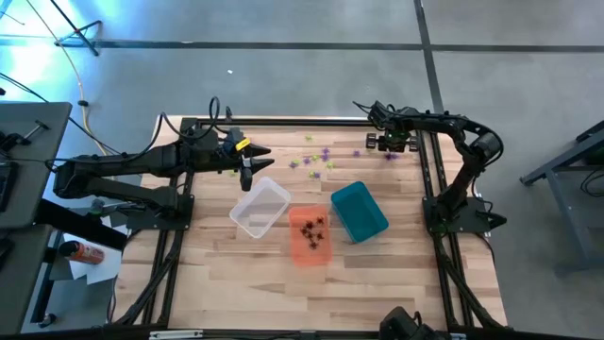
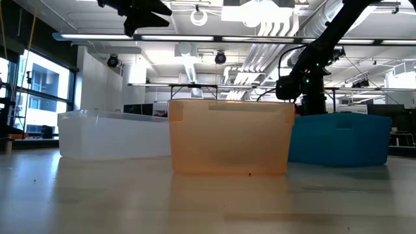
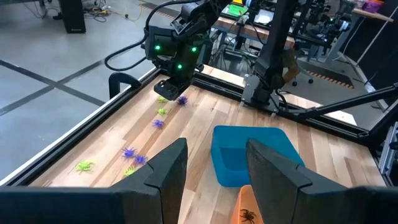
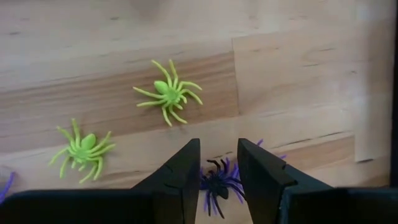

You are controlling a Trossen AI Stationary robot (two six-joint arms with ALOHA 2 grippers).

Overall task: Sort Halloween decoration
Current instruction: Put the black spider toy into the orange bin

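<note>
— Where is your right gripper (image 4: 214,163) working?

— At the far right of the table (image 1: 396,283), low over the wood among the scattered plastic spiders (image 1: 316,161). My two fingers stand a narrow gap apart, one on each side of a purple spider (image 4: 217,183) that lies on the boards. I cannot tell whether they pinch it or only straddle it. Two green spiders (image 4: 168,92) lie just beyond my fingertips, apart from each other.

— And your left gripper (image 3: 214,163)?

— It hangs above the near-left part of the spider scatter, over the far end of the clear bin (image 1: 260,208). Its fingers are parted and nothing sits between them.

— Where are the rest of the spiders?

— Purple and green ones are strewn along the far side of the table, between my two grippers. Several black ones lie inside the orange bin (image 1: 310,234), which sits in the middle, with the clear bin to its left and the teal bin (image 1: 359,212) to its right.

— Any writing or labels?

— None that I can read on the bins or the spiders.
</note>
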